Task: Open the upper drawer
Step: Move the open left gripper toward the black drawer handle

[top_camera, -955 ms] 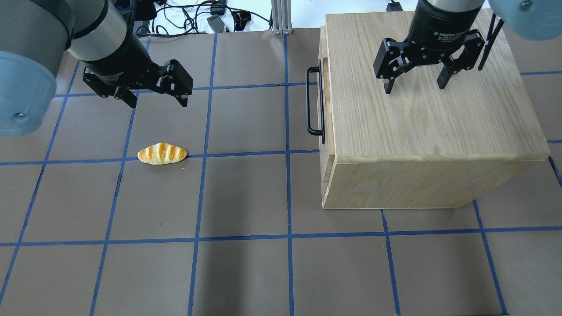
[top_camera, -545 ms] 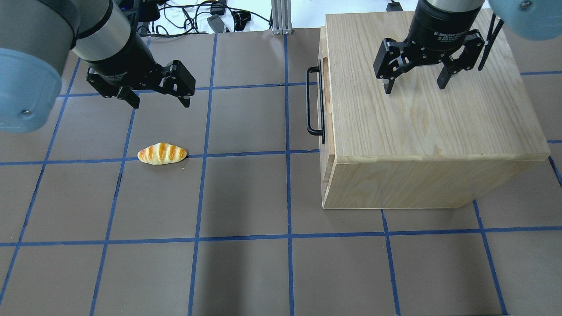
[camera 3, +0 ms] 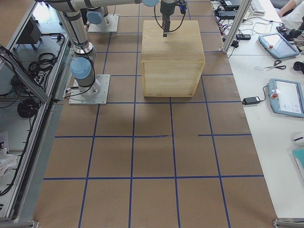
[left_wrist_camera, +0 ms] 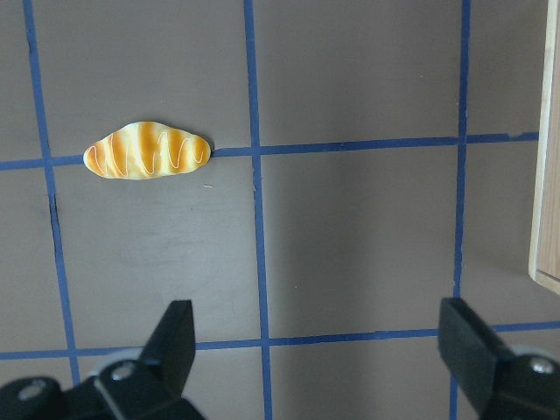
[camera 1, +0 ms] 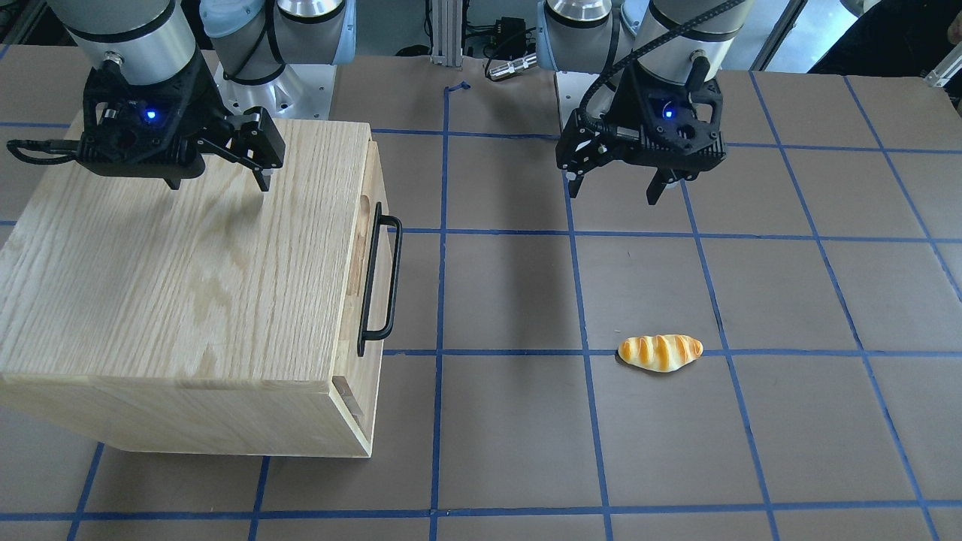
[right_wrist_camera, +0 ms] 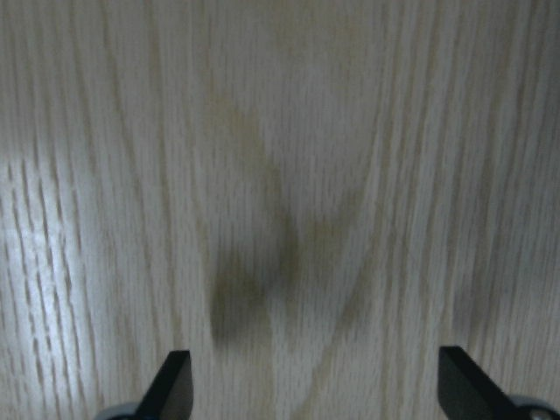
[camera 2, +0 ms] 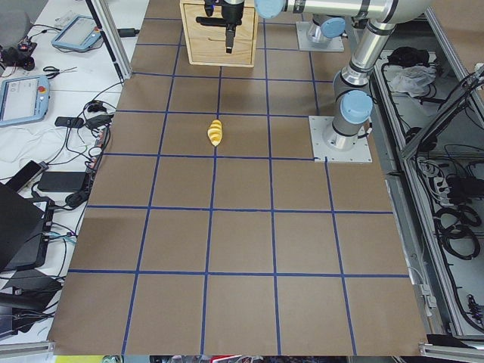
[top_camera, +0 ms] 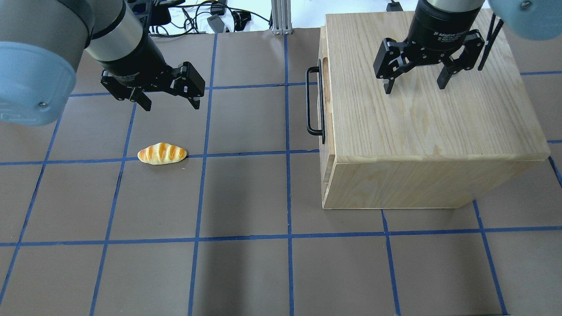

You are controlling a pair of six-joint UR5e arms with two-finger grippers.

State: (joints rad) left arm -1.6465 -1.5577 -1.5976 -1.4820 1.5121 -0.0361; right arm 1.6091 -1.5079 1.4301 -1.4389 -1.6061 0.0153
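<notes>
Since the earlier overhead frames, the left gripper (top_camera: 171, 104) is seen shifted rightward toward centre frame, its fingers spread apart and empty above the table (top_camera: 246, 197). It is just beyond the bread roll (top_camera: 162, 153), which is left unmoved at left-centre. The upper drawer (top_camera: 328, 115) is found shut, flush in the cabinet (top_camera: 430, 123) at upper right, its black handle (top_camera: 309, 103) untouched and its contents hidden. The right gripper (top_camera: 414, 87) is held unchanged over the cabinet top, fingers apart, nothing gripped.
</notes>
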